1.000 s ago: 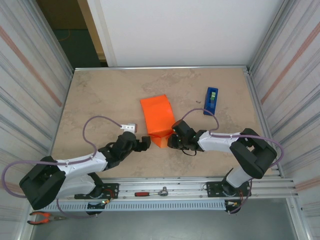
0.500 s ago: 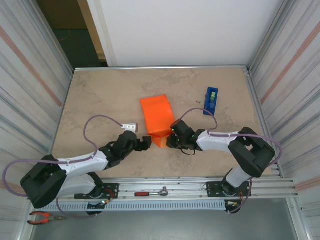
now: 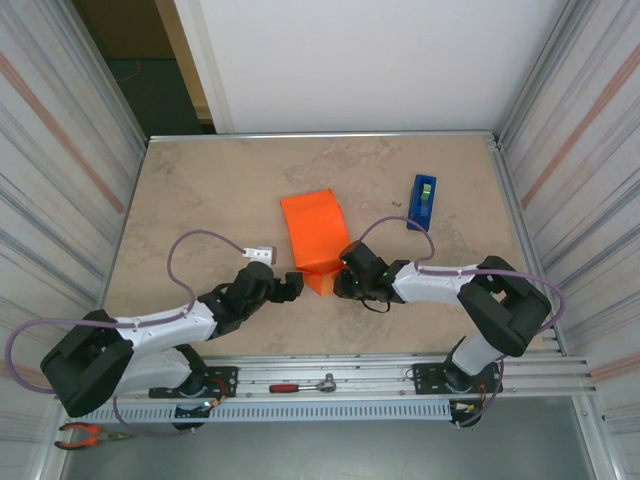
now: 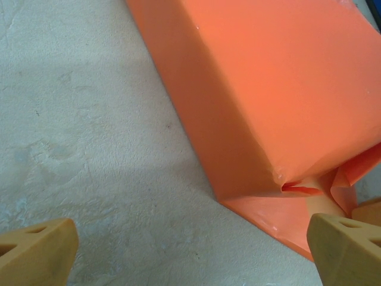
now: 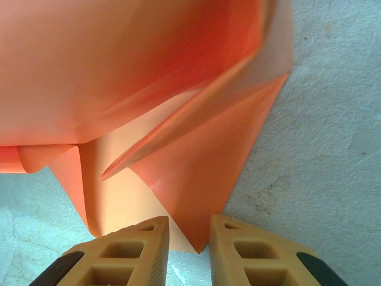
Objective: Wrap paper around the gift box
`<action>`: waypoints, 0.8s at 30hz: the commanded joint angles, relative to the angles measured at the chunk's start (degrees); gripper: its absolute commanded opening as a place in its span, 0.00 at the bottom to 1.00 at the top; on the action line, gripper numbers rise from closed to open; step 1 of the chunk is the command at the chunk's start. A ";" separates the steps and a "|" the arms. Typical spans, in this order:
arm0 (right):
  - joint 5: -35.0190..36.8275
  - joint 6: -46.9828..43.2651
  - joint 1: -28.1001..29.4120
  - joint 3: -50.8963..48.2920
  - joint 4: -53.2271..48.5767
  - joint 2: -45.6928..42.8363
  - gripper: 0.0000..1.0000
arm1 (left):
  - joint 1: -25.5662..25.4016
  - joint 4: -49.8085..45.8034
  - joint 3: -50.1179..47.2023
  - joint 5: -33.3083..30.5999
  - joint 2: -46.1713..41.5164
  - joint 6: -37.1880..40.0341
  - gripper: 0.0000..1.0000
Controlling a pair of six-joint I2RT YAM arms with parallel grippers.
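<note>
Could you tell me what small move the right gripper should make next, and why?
Probably close the right gripper on the paper: its pointed flap tip lies between the slightly parted fingers, flat on the table, not yet folded up against the wrapped end.

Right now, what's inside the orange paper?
The paper covers a box-shaped bulk on the table; its near end flaps lie unfolded. The gift box itself is hidden by the paper.

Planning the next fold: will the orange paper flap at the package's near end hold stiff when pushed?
Probably floppy: the paper flap looks thin and creased, so it should bend along its folds. Its crumpled corner suggests it could tear under a hard pull.
</note>
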 commanded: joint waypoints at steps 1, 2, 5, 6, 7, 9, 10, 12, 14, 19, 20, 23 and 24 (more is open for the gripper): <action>2.35 1.82 0.82 1.24 -3.53 -1.04 0.23 | -0.52 -0.30 1.45 0.01 0.05 -0.21 0.99; 2.38 1.80 0.82 1.33 -3.59 -0.97 0.24 | -0.45 -0.34 1.46 0.03 0.02 -0.21 0.99; 2.51 1.84 0.90 1.77 -3.88 -0.51 0.24 | -0.52 -0.29 1.55 0.05 0.09 -0.21 0.99; 2.61 1.88 0.90 1.87 -3.89 -0.32 0.24 | -0.52 -0.35 1.52 0.02 0.06 -0.17 0.99; 2.72 1.99 0.90 1.95 -4.05 -0.22 0.24 | -0.52 -0.35 1.55 0.09 0.05 -0.20 0.99; 3.04 2.23 0.98 1.90 -4.07 0.02 0.24 | -0.48 -0.32 1.55 0.14 0.05 -0.18 0.99; 3.13 2.37 0.91 1.89 -4.16 0.09 0.24 | -0.50 -0.27 1.54 0.10 0.17 -0.21 0.99; 3.13 2.33 0.95 2.07 -4.06 0.48 0.24 | -0.52 -0.34 1.55 0.13 0.16 -0.23 0.99; 2.92 2.33 1.00 2.22 -3.76 1.00 0.24 | -0.51 -0.17 1.70 0.19 0.19 -0.18 0.99; 2.49 2.24 1.16 2.78 -3.28 2.36 0.24 | -0.52 -0.37 1.61 0.19 0.34 -0.12 0.99; 2.42 2.24 1.17 2.97 -3.35 2.57 0.24 | -0.48 -0.38 1.61 0.25 0.43 -0.16 0.99; 2.47 2.24 1.34 3.47 -3.50 3.21 0.23 | -0.52 -0.34 1.68 0.40 0.54 -0.14 0.99; 2.47 2.24 1.43 3.62 -3.54 3.51 0.22 | -0.45 -0.35 1.70 0.49 0.53 -0.18 0.99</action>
